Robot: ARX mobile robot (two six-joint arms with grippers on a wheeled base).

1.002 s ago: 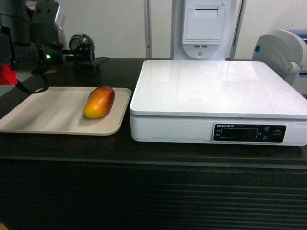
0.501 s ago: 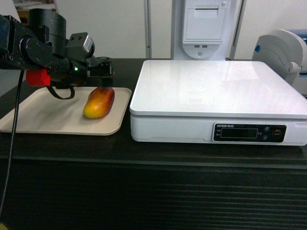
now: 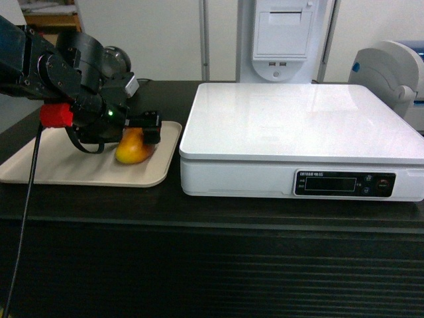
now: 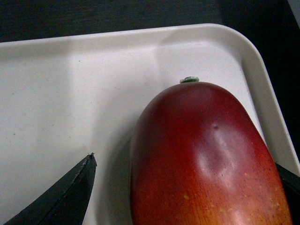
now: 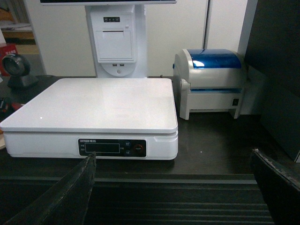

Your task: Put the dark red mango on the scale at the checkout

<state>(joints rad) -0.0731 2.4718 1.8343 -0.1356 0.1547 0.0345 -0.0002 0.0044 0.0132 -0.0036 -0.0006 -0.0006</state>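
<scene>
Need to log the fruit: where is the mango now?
In the head view, the mango lies on the beige tray at left, beside the scale, between the left gripper's fingers.

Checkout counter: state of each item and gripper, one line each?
dark red mango: lying on its side on the beige tray, between the left fingers.
left gripper: open, straddling the mango.
right gripper: open, holding nothing.
scale: platform bare.
scale display: dark.
</scene>
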